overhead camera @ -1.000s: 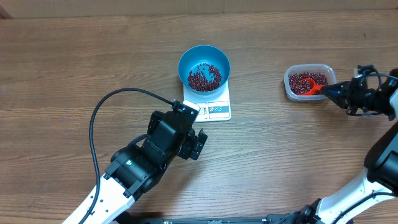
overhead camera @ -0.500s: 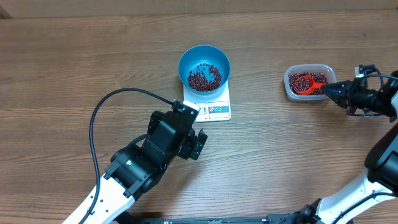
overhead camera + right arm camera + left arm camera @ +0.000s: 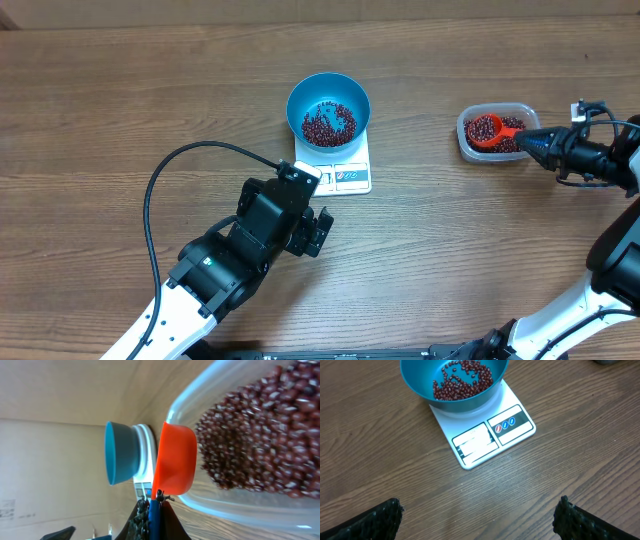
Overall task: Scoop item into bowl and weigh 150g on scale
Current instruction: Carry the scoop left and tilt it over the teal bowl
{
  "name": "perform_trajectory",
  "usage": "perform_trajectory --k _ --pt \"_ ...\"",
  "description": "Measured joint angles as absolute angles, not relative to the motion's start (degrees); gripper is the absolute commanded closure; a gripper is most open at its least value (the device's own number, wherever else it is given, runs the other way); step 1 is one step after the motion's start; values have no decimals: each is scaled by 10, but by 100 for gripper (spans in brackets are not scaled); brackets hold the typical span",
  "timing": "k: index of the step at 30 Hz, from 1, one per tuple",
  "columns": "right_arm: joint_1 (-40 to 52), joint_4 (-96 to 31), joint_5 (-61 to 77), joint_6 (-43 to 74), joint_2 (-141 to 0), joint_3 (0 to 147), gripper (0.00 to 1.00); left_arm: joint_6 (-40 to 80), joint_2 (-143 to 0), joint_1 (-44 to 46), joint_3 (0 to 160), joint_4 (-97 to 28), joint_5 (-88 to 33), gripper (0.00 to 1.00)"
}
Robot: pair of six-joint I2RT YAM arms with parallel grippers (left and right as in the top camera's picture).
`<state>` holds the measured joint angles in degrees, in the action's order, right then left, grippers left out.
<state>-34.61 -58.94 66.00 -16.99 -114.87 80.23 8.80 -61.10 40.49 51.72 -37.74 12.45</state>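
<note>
Beans [image 3: 328, 123], small glossy maroon ovals, lie loosely heaped in blue bowl [image 3: 328, 88].

Below the scale [image 3: 346, 176], the left arm [image 3: 245, 240] is bulky black with a white link and a looped black cable [image 3: 147, 205]. Its tool [image 3: 479, 519] has rough black fingers [image 3: 375, 521]. Right of the scale, the right arm [image 3: 600, 158] is black and white too.

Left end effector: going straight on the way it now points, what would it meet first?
Probably the front edge of the white kitchen scale, which lies straight ahead of the open left end effector, the blue bowl standing on it beyond. Depth is unclear; if it slopes down, the table comes first.
</note>
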Motion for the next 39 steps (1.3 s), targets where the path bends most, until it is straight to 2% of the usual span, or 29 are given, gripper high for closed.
perform_trajectory --k 22,39 --pt "-327 -612 782 -179 -1149 802 96 88 -611 405 517 -377 124 1" --pt "-147 -612 828 -180 -1149 813 96 88 -611 405 517 -377 124 0"
